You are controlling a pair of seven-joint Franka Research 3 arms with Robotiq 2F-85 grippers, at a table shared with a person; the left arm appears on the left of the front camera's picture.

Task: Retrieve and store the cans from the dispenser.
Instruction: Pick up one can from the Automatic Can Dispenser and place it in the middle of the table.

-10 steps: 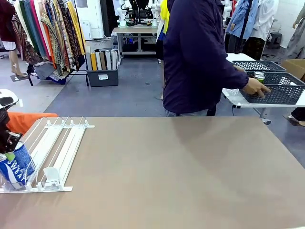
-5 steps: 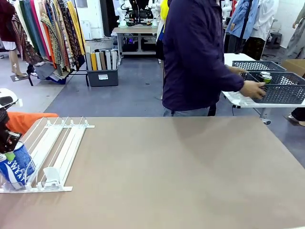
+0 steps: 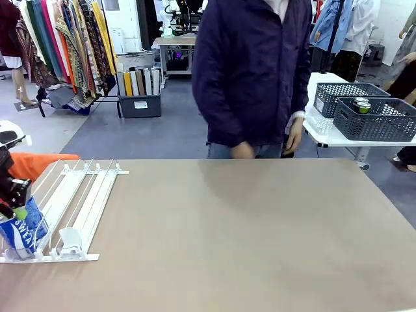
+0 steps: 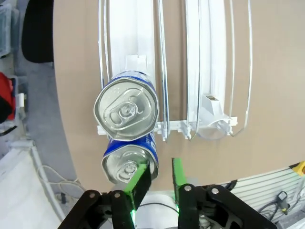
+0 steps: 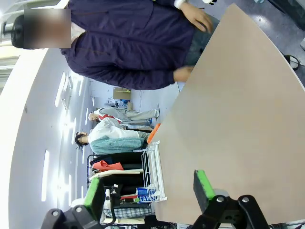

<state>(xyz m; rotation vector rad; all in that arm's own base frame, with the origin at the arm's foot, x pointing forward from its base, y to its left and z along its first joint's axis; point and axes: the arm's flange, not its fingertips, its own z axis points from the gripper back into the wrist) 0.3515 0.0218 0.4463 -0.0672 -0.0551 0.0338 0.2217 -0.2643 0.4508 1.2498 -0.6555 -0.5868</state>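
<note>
A bare brown table (image 3: 260, 234) is seen across the front view. Behind it lie a grey floor (image 3: 162, 136), clothes racks (image 3: 71, 45) at the upper left and grey baskets (image 3: 374, 120) on a white side table (image 3: 325, 136) at the upper right. A person (image 3: 253, 71) in a dark jacket is placed at the far edge, upper middle.

The dispenser (image 3: 84, 201) is laid flat at the lower left, its lanes running from the near edge toward the far side. A blue can (image 3: 23, 234) is stood at its near end, long axis roughly upright, silver top upward. In the left wrist view an upper can (image 4: 126, 110) and a lower can (image 4: 128, 164) are seen top-on, left of centre.

The left gripper (image 4: 157, 176) is held narrowly parted, with nothing between the pads and one finger overlapping the lower can's rim. The right gripper (image 5: 150, 191) is spread wide and empty.
</note>
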